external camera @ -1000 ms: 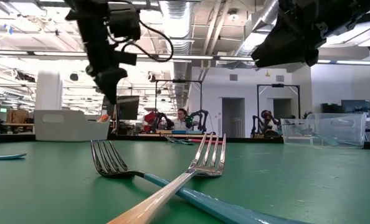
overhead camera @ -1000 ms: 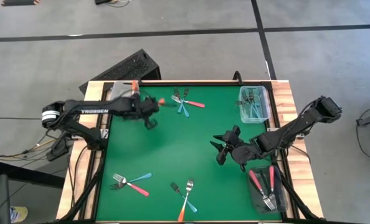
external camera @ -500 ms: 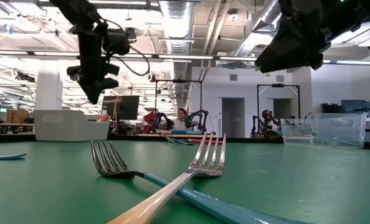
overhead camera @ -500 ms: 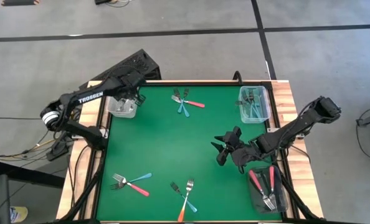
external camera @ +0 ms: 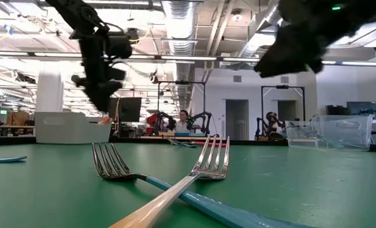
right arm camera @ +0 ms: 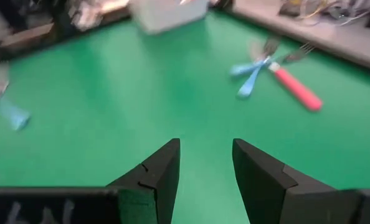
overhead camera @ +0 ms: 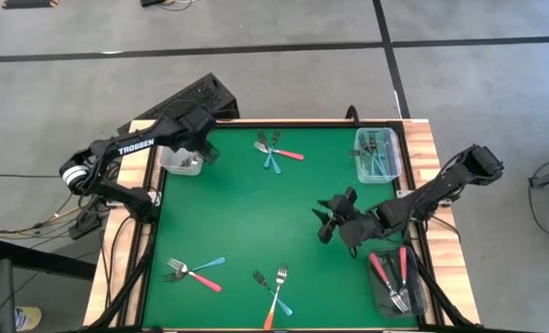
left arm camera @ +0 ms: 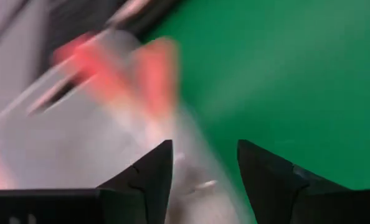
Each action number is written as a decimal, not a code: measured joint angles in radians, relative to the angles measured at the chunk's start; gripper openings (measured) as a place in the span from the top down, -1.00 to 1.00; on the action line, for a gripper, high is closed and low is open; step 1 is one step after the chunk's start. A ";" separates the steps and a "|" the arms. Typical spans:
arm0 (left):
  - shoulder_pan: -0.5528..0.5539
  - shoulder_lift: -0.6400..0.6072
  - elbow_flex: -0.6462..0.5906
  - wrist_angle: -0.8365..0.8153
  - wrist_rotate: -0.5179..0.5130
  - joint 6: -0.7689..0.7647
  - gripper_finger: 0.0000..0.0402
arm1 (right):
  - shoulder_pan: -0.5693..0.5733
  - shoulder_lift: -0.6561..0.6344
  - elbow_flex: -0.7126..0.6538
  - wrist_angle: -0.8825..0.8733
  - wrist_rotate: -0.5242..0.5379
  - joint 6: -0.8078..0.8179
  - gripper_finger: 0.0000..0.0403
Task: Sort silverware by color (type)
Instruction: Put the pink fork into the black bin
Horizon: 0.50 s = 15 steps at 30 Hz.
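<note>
Left fingers (left arm camera: 200, 168) now apart over orange forks (left arm camera: 151, 74).

Both arms are dark and jointed. The left arm (overhead camera: 136, 146) carries white "TROSSEN" lettering and a white-banded joint.

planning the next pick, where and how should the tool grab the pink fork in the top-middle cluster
Grip the pink fork on its handle's free outer end, coming straight down from above. It lies flat on the mat, its tine end crossing the blue forks, while the handle sticks out clear toward the right.
</note>
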 joint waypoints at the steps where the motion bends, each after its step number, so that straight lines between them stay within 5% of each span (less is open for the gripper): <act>1: -0.023 0.000 0.000 0.038 0.056 0.016 0.16 | -0.031 -0.002 0.000 0.031 -0.001 -0.024 0.15; 4: -0.116 0.000 0.000 0.180 0.144 0.047 0.16 | -0.159 0.001 0.001 0.121 -0.117 -0.115 0.17; 9: -0.269 0.000 0.000 0.353 0.149 0.066 0.16 | -0.399 0.042 0.003 0.213 -0.413 -0.197 0.27; 15: -0.414 -0.002 -0.021 0.450 0.129 0.019 0.16 | -0.624 0.127 0.117 0.166 -0.579 -0.281 0.38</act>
